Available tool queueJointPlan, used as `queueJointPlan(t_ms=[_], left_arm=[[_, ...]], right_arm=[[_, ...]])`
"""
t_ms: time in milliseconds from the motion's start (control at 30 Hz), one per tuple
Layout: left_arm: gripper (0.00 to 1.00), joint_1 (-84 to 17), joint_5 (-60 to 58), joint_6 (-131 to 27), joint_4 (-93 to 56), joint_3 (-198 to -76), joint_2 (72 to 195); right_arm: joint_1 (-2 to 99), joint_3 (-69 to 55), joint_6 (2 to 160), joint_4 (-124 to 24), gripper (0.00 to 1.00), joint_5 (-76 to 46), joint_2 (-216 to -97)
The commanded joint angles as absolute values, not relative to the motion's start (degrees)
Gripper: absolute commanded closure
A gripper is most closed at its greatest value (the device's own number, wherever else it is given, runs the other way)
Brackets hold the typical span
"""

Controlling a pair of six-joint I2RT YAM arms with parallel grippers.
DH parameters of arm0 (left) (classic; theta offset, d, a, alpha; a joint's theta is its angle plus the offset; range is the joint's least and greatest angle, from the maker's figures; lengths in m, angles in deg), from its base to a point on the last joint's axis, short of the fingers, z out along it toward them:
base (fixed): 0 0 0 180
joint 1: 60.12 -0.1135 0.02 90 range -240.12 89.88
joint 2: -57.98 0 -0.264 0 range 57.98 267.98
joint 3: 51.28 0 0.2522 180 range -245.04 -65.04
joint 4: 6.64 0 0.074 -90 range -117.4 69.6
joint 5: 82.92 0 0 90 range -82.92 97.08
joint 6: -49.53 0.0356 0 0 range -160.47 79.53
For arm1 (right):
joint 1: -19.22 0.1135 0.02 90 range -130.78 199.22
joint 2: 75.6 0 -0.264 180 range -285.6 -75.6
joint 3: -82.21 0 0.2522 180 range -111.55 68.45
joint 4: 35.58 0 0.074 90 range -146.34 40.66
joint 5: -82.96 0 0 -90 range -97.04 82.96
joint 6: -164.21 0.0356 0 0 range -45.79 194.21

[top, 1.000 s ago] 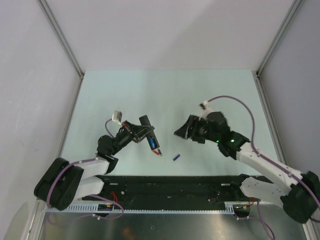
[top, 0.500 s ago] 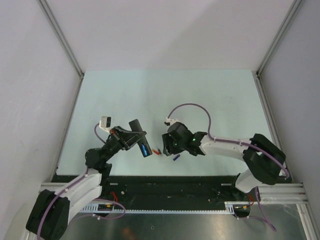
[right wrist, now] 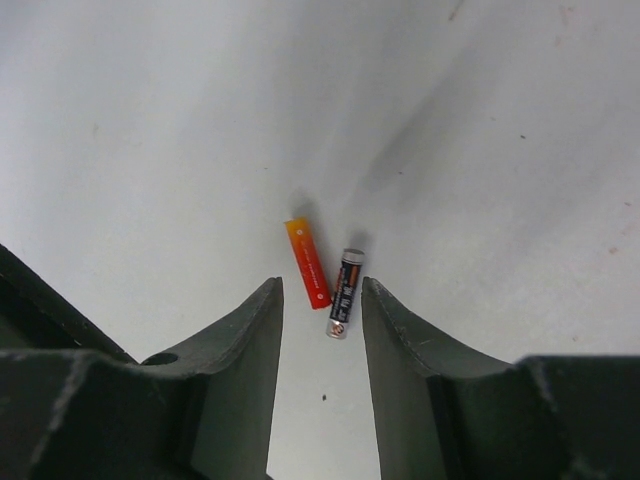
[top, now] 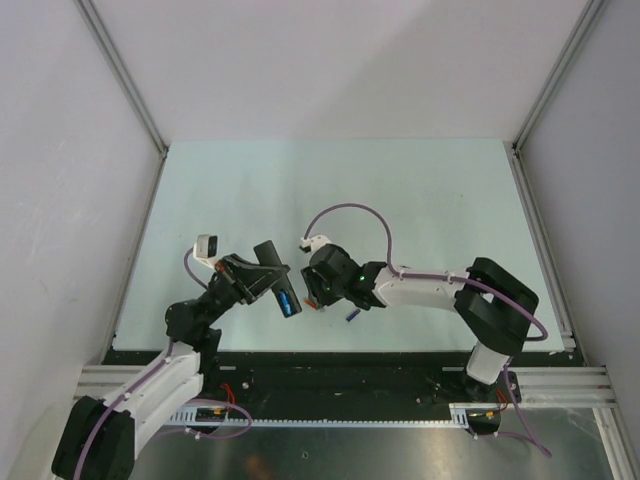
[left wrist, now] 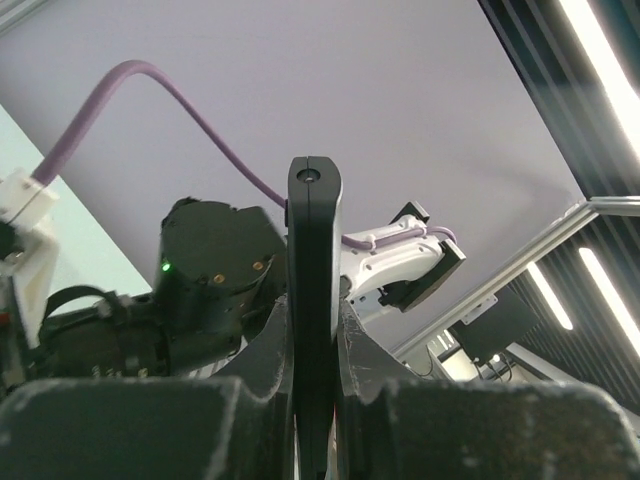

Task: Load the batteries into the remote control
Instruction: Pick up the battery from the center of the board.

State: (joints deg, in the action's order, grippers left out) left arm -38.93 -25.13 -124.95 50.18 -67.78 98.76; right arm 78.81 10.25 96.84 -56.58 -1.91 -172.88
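Note:
My left gripper (top: 252,277) is shut on the remote control (top: 270,258), a slim black bar held off the table. A blue battery (top: 288,301) shows at the bar's near end. In the left wrist view the remote control (left wrist: 314,260) stands edge-on between the two fingers (left wrist: 270,350). My right gripper (right wrist: 322,300) is open and low over the table. An orange battery (right wrist: 308,263) and a black-and-silver battery (right wrist: 343,293) lie side by side between its fingertips, touched by neither. From above, the right gripper (top: 314,297) sits just right of the remote.
A loose blue battery (top: 352,316) lies on the pale green table (top: 400,200) just right of the right gripper. The black base rail (top: 340,370) runs along the near edge. White walls with metal posts (top: 120,70) close in the sides and back.
The right arm swung left and down over the orange and black batteries, close to the remote, and its jaws narrowed. The left arm drew the remote slightly left.

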Motion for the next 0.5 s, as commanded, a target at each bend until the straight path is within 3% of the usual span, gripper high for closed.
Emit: queueJointPlan(t_ms=[0, 467], left_arm=[[1.00, -39.5, -26.1, -125.1, 51.8, -62.1, 96.9], [1.00, -39.5, -25.8, -124.8, 51.7, -60.9, 96.4]], right_arm=[[79.7, 6.8, 93.4, -54.5, 0.59, -3.4, -176.3], [80.4, 4.9, 92.3, -57.2, 0.62, -4.0, -180.6]])
